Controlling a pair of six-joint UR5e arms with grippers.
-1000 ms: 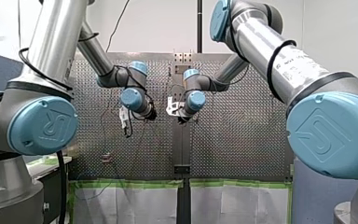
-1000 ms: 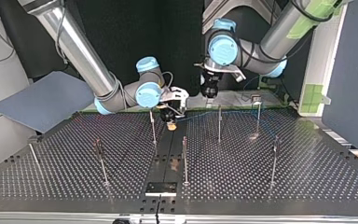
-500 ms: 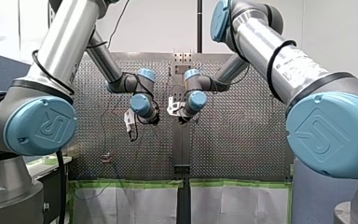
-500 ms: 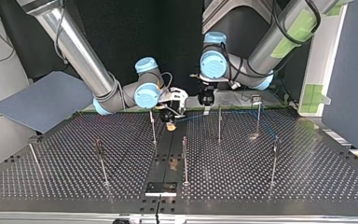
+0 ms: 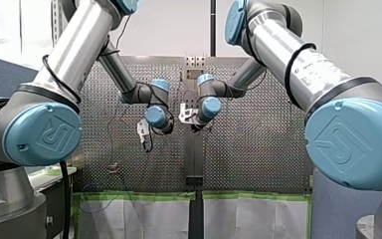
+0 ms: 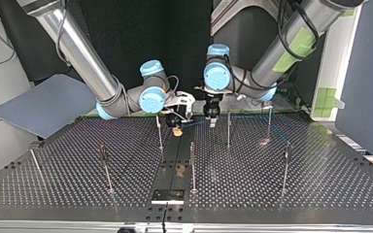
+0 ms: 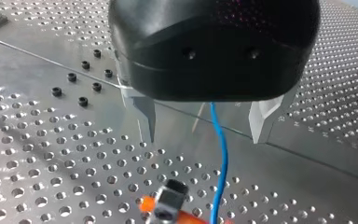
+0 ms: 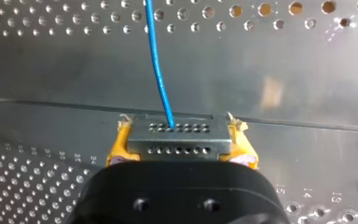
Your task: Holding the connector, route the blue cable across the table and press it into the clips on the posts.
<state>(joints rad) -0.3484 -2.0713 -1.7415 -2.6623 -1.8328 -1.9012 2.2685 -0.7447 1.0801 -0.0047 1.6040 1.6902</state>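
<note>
Front view: my left gripper (image 5: 144,134) hangs just left of the frame's centre. My right gripper (image 5: 184,113) sits a little higher and just to its right. The two are near each other over the perforated table (image 5: 258,149). Both are too small here for me to read their fingers.

Top view, sides crossed: my right gripper (image 6: 177,127) is at the upper centre of the frame, low over the table, with the connector (image 6: 177,131) at its tip. The blue cable (image 6: 245,116) leaves it toward the frame's right and runs along the far edge of the table, past my left gripper (image 6: 212,120), which hangs just right of centre. It then drops toward the right-hand posts (image 6: 269,121). I cannot tell from here whether it sits in any clip.

Left wrist view: the metal fingers (image 7: 142,112) stand wide apart and grip nothing. The cable passes through the gap between them, touching neither, and runs on down past an orange-tinted clip on a post just ahead.

Right wrist view: the yellow pads (image 8: 116,147) are clamped on both ends of the connector, a grey block with two rows of small holes. The cable comes out of the upper row and runs straight ahead over the table's bare strip to the perforated part beyond.
</note>
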